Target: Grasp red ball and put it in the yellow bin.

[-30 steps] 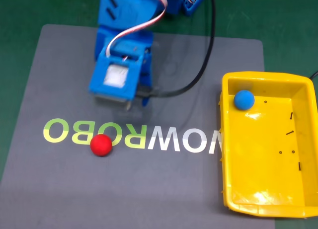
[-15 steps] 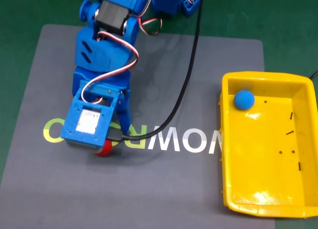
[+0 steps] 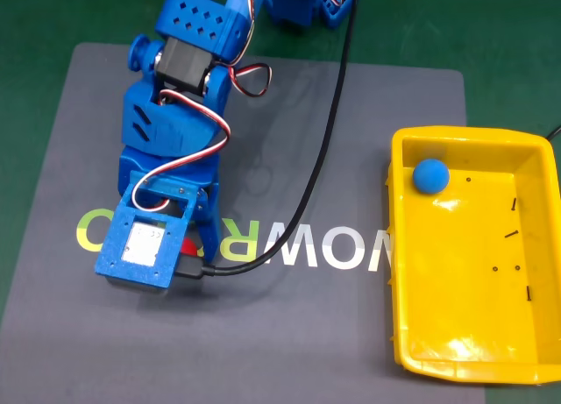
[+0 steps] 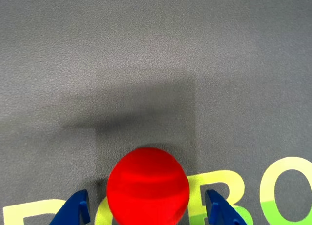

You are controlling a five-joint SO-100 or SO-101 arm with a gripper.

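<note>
In the wrist view the red ball (image 4: 147, 186) rests on the grey mat at the bottom centre. My gripper (image 4: 146, 209) is open, and one blue fingertip (image 4: 74, 209) stands on each side of the ball with a small gap. In the fixed view the blue arm's wrist housing (image 3: 145, 242) hangs over the ball, and just a red sliver of the ball (image 3: 188, 246) shows at its right edge. The yellow bin (image 3: 396, 255) sits at the right, well away from the gripper.
A blue ball (image 3: 430, 175) lies in the bin's far left corner, with small dark specks on the bin floor. The grey mat (image 3: 289, 334) with printed letters lies on a green table. A black cable (image 3: 324, 159) trails from the wrist across the mat.
The arm has reached forward and down the mat onto the red ball, which lay uncovered a second ago and is now almost hidden beneath the wrist housing.
</note>
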